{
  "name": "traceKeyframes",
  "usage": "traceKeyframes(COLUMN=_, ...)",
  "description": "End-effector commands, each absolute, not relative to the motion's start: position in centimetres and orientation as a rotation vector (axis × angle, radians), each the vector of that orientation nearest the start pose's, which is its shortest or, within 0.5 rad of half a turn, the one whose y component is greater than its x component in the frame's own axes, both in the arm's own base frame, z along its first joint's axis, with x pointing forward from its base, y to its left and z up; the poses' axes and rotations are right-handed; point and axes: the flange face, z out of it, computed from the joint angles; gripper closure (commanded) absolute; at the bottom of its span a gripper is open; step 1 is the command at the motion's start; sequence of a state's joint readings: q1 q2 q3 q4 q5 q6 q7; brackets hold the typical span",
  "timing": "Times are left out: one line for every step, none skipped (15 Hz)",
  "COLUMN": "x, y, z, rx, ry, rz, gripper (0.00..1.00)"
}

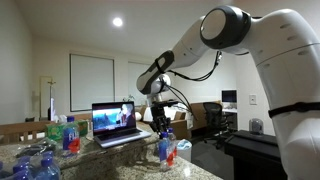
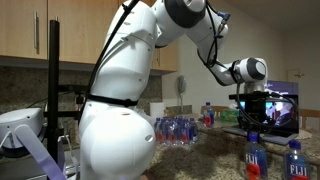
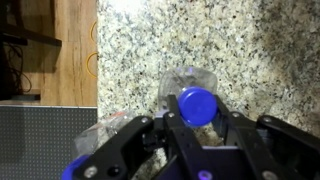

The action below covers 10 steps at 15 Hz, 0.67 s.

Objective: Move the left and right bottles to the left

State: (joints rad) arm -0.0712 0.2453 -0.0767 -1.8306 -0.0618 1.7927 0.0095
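Observation:
A clear water bottle with a blue cap and a red-and-blue label [image 1: 166, 149] stands on the granite counter [image 1: 120, 168]. It also shows in an exterior view [image 2: 253, 160]. My gripper [image 1: 163, 126] is right above it and its fingers close on the cap. In the wrist view the blue cap [image 3: 196, 105] sits tight between the two fingers of the gripper [image 3: 196, 122]. A second similar bottle [image 2: 294, 161] stands just beside the held one. Another bottle [image 1: 70, 135] stands farther along the counter.
An open laptop [image 1: 118, 121] sits on the counter behind the gripper. A wrapped pack of water bottles [image 2: 178, 129] lies on the counter, also seen in an exterior view [image 1: 35, 164]. The counter edge and a wood floor [image 3: 75, 50] show in the wrist view.

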Motion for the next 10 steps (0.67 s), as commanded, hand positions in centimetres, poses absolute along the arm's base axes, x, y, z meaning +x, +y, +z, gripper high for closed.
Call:
traceKeyframes(x=56.0, y=-7.7, z=41.4, rx=-3.189, ry=0.181, rz=0.371, gripper=0.87)
traceKeyframes(x=55.9, y=-7.2, z=42.0, rx=-3.183, ry=0.177, rz=0.331, gripper=0.87)
traceKeyframes(x=56.4, y=-6.3, z=43.1, rx=-3.178, ry=0.175, rz=0.29, gripper=0.87)
traceKeyframes(x=57.0, y=-5.2, z=43.9, rx=-3.176, ry=0.164, rz=0.253, gripper=0.87)
traceKeyframes(x=58.0, y=-3.6, z=44.6, rx=-3.177, ry=0.151, rz=0.211, gripper=0.87)
traceKeyframes(x=58.8, y=-2.3, z=44.9, rx=-3.179, ry=0.141, rz=0.158, gripper=0.87)
traceKeyframes(x=59.9, y=-0.7, z=45.2, rx=-3.178, ry=0.141, rz=0.115, gripper=0.87)
traceKeyframes(x=61.0, y=1.3, z=45.3, rx=-3.184, ry=0.118, rz=0.074, gripper=0.87)
traceKeyframes(x=62.0, y=2.9, z=45.2, rx=-3.184, ry=0.098, rz=0.035, gripper=0.87)
traceKeyframes(x=63.2, y=4.9, z=45.1, rx=-3.177, ry=0.075, rz=0.009, gripper=0.87)
